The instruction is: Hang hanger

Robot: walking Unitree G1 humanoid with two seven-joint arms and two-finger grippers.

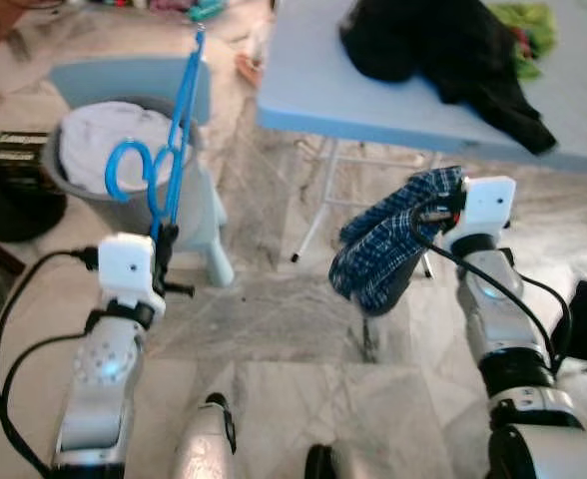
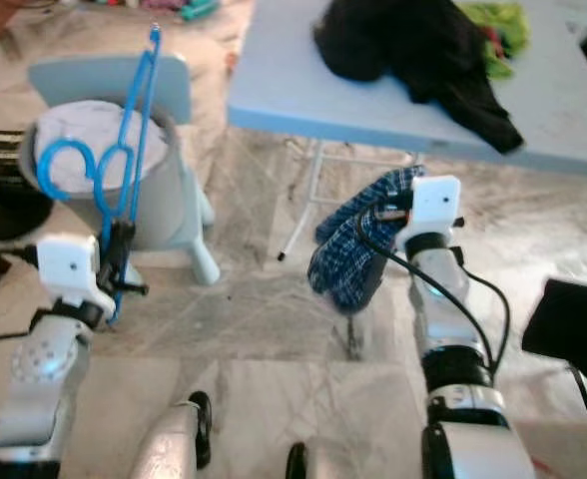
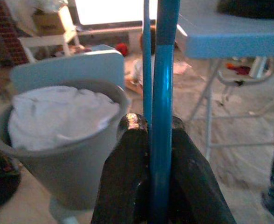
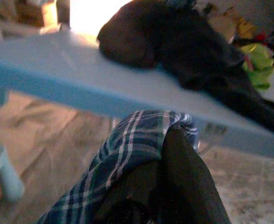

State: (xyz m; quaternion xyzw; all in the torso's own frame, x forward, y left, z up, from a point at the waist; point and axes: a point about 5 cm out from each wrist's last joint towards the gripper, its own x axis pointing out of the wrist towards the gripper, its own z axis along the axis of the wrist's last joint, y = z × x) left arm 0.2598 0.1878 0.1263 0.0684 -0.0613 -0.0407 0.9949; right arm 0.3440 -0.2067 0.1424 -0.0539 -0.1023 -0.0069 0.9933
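The left gripper [image 3: 148,163] jaws clench a blue hanger [image 1: 174,150] upright; the right gripper [image 1: 428,215] jaws grasp a plaid shirt [image 1: 383,244] below the table [image 1: 313,90].

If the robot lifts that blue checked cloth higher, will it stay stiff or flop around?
It will probably flop: the checked cloth already droops in folds below the right gripper, which is shut on its top. It looks thin, so it is likely light. It may swing as the arm moves. The blue hanger in the left gripper stands straight, so it seems stiff.
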